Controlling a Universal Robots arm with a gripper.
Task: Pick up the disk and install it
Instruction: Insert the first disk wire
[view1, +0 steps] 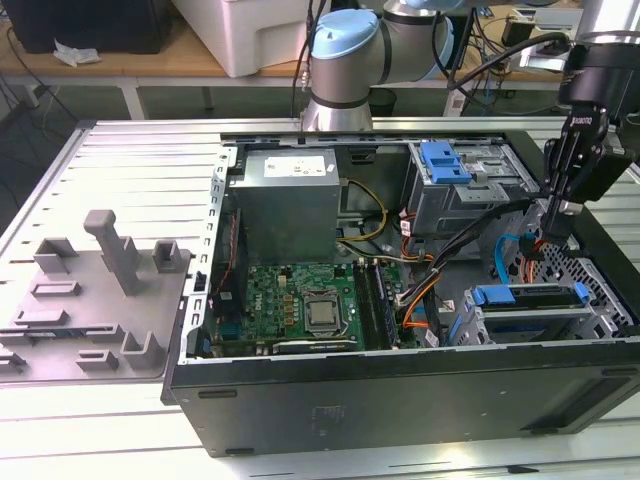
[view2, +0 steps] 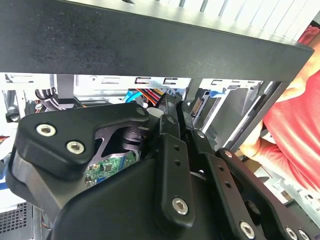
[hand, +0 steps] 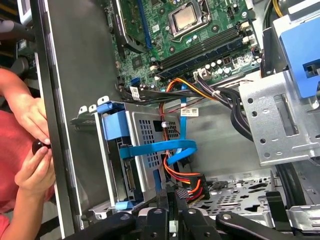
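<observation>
Nearest the lens in the second wrist view, the black linkage of the gripper (view2: 175, 112) is seen with its fingers drawn together, and nothing is seen between them. In the exterior view the gripper (view1: 556, 222) is lowered inside the open computer case (view1: 400, 390), at the exterior view's right, just above the lower drive bay. The disk (hand: 111, 150) is found in that bay, between the case wall and a blue data cable (hand: 165, 147) that is looped across the bay's perforated metal side. Orange and red wires (hand: 187, 180) are bunched just beside it. From outside, the disk (view1: 528, 305) appears seated level in its slot. It is shown as a flat grey slab framed by blue plastic rails, and its broad face is hidden by the bay. It is judged to be rigid and dense for its bulk, smooth on its metal skin, and easily harmed by knocks. A hold is best taken across the blue rails or the long edges, away from the connector end. A person's hands (hand: 32, 150) are held outside the case wall.
</observation>
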